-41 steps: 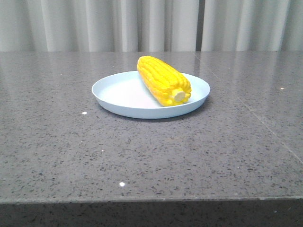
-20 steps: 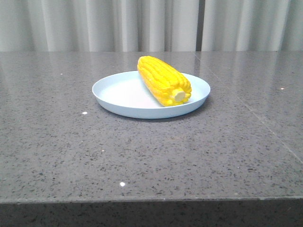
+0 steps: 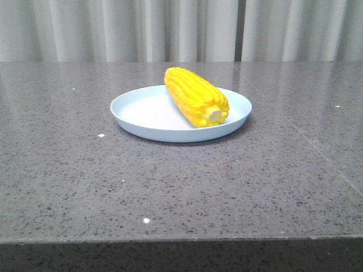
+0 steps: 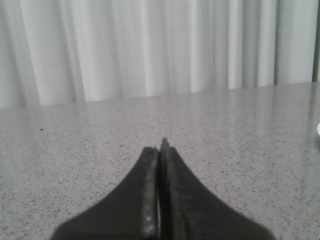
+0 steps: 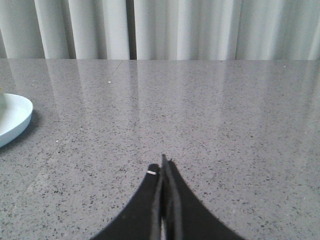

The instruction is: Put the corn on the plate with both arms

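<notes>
Left end effector (image 4: pixel 159 150) and right end effector (image 5: pixel 163 167): both pressed together, empty, high over the grey bench (image 3: pixel 187 187). Plate (image 3: pixel 147 113) lies well apart from both; only its rim edge shows beside the right one. Corn (image 3: pixel 195 95) rests across the plate, stub end at the rim. Risk, judged: a careless sweep nudges the plate and rolls the corn off.
</notes>
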